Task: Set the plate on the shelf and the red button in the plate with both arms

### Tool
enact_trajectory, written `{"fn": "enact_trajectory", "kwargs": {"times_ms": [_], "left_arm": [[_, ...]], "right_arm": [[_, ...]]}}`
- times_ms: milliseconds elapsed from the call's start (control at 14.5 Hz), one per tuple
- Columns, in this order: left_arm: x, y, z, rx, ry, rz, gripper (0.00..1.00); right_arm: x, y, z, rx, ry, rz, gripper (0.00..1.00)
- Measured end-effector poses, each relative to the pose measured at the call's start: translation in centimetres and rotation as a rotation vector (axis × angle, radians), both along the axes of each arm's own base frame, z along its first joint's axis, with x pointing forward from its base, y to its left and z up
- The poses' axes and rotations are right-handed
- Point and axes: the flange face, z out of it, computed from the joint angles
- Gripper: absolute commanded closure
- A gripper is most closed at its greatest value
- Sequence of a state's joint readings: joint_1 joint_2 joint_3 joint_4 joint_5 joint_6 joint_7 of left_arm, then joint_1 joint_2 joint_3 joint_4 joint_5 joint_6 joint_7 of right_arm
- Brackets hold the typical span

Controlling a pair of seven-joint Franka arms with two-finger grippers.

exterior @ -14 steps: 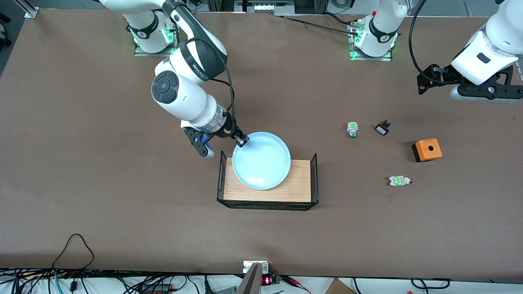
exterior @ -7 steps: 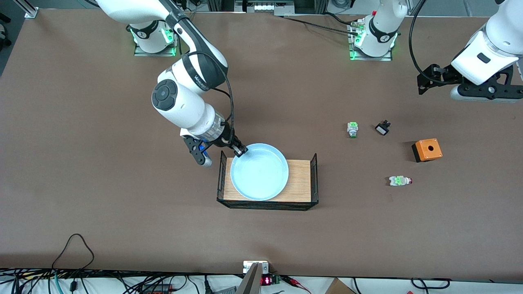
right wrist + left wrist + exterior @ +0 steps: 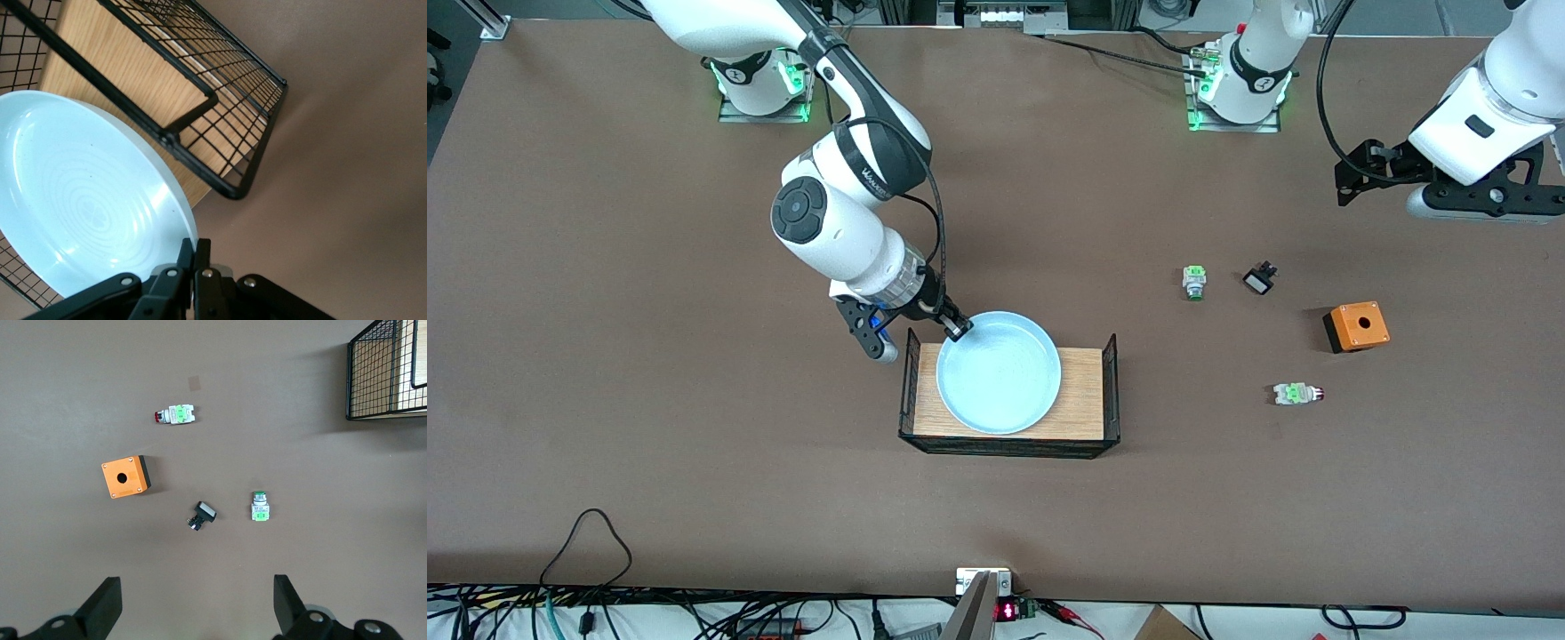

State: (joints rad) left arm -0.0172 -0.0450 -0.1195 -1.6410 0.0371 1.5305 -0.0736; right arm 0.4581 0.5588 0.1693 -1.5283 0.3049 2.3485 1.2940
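On a brown table (image 3: 694, 462) we see the right gripper (image 3: 957, 329) clenched on the plate (image 3: 999, 372) rim, over a wire-sided wooden rack (image 3: 1009, 396). The plate could catch the mesh and tilt. The left gripper (image 3: 193, 610) waits, released, over bare table near the red button (image 3: 1297, 393).

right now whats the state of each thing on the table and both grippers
plate: gripped by its rim, over the wooden shelf
right gripper: shut on the plate's rim
left gripper: open, empty, waits above the small parts
wooden shelf: upright, wire ends standing
red button: lying on its side, untouched
green-capped part: on the table, untouched
black-and-white part: on the table, tilted
orange box: hole facing up, nothing in it
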Motion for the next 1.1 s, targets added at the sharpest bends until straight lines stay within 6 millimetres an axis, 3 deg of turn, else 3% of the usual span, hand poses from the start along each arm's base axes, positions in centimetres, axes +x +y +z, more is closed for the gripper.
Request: {"fn": "enact_trajectory", "kwargs": {"times_ms": [483,552,622,898,1105], "left_arm": [[0.0,0.0,0.0,0.000,0.000,0.000,0.00],[0.0,0.0,0.0,0.000,0.000,0.000,0.00],[0.0,0.0,0.0,0.000,0.000,0.000,0.00],[0.0,0.0,0.0,0.000,0.000,0.000,0.00],[0.0,0.0,0.0,0.000,0.000,0.001,0.00]], "right_arm": [[0.2,0.2,-1.9,-0.004,0.007,-0.003,1.00],[0.2,0.3,-2.1,-0.001,-0.002,-0.005,0.87],[0.2,0.5,-2.3,0.002,-0.009,-0.005,0.01],[0.2,1.1,-1.4,0.015,-0.028,-0.004,0.00],[0.2,1.1,0.8,0.021,-0.033,0.006,0.00]]}}
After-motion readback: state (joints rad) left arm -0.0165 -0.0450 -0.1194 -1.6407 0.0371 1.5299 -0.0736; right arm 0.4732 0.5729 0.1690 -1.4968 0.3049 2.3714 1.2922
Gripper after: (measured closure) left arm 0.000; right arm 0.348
